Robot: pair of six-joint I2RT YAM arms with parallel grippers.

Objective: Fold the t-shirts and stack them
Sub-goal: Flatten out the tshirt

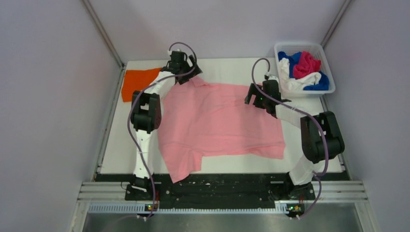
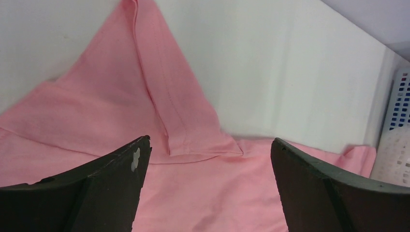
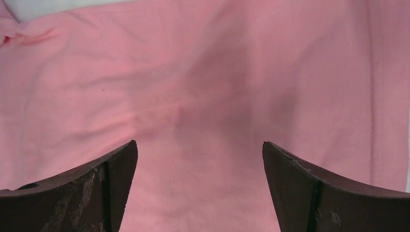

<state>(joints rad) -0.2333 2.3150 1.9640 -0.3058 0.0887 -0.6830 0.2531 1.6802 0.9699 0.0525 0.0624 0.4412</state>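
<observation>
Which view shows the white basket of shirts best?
Top external: the whole basket shows, far right, with a blue shirt, a white shirt and a magenta shirt inside. The left wrist view catches only a strip of its perforated wall at the right edge. The right wrist view shows only the pink shirt.

The left arm [image 1: 145,113] hides part of the orange tee [image 1: 137,83]; the basket [image 2: 395,121] is in full view.

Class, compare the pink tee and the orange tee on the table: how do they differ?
The pink tee is far larger than the orange tee. Pink lies spread across the table; orange sits compact at its far left corner. Both are plain, single-colour cloth.
</observation>
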